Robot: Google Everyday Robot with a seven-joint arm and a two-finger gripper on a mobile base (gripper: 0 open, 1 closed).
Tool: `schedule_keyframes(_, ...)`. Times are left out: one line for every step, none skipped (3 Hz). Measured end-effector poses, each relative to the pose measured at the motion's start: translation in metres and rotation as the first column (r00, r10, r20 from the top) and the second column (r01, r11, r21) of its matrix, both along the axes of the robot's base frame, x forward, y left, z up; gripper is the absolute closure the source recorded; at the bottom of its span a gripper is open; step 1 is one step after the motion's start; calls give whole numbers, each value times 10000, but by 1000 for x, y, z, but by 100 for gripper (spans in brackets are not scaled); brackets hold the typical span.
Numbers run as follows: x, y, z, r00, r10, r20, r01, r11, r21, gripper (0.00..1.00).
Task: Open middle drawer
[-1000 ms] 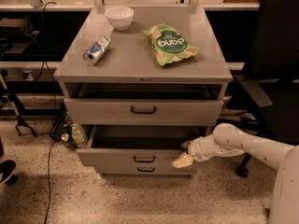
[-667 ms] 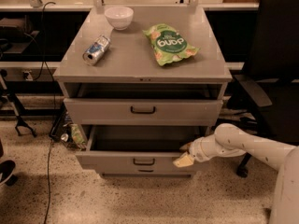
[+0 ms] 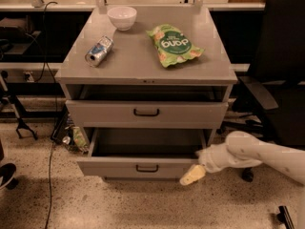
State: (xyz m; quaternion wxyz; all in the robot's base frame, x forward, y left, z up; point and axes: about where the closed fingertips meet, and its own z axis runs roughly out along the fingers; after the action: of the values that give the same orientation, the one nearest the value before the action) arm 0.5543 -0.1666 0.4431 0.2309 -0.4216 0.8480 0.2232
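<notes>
The middle drawer (image 3: 109,167) of the grey cabinet is pulled out toward me. Its low front panel carries a small black bar handle (image 3: 147,168), and its plain grey tray (image 3: 147,143) looks empty. My gripper (image 3: 192,175), pale-tipped on a white arm reaching in from the right, is at the right end of the drawer's front panel, touching or just beside its corner. It is well to the right of the handle.
The top drawer (image 3: 105,112) stands slightly open. On the cabinet top (image 3: 138,63) are a white bowl (image 3: 122,17), a can lying on its side (image 3: 99,51) and a green snack bag (image 3: 174,45). A black office chair (image 3: 281,70) stands right. A cable (image 3: 50,175) trails on the floor left.
The middle drawer has slid further out toward me and now covers the bottom drawer's handle. My gripper has moved with the drawer's right corner, slightly forward.
</notes>
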Motion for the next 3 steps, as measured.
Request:
schedule_keyframes(-76, -36, 36, 9755, -1839, -1209, 1776, 9822, -608, 0)
schedule_keyframes(-114, -46, 41, 9532, -2458, -1760, 2344, 9686, -831, 0)
schedule_keyframes(-111, -37, 43, 9650, -2224, -1389, 2176, 9748, -490, 0)
